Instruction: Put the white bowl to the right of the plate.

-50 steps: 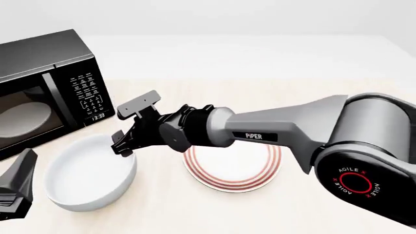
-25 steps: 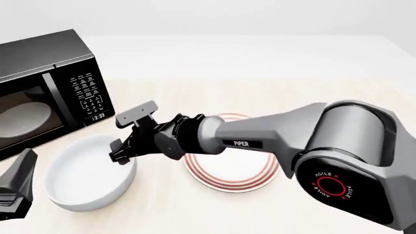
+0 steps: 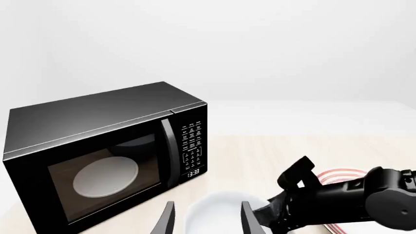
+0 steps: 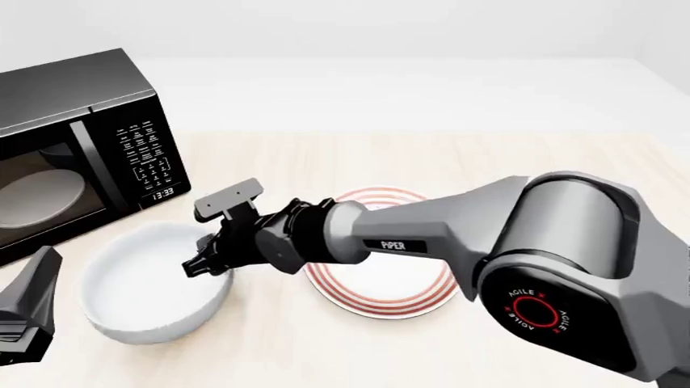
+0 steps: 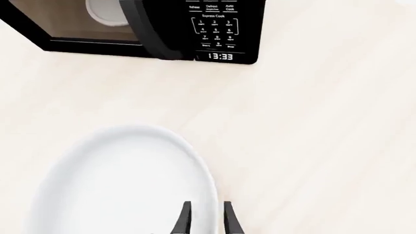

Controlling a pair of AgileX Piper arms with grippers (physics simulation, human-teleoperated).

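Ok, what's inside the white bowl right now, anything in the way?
The white bowl looks bare inside. One finger of the right gripper dips inside its rim, the other stays outside. The gripper covers part of the right rim in the front view, so that patch is unseen.

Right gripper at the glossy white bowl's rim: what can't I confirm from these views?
- Right gripper contact: right wrist view's edge crops the fingertips straddling the glossy white bowl rim.
- Red-ringed flat plate: front view, right arm covers a band across it.
- Left gripper: mostly cropped.
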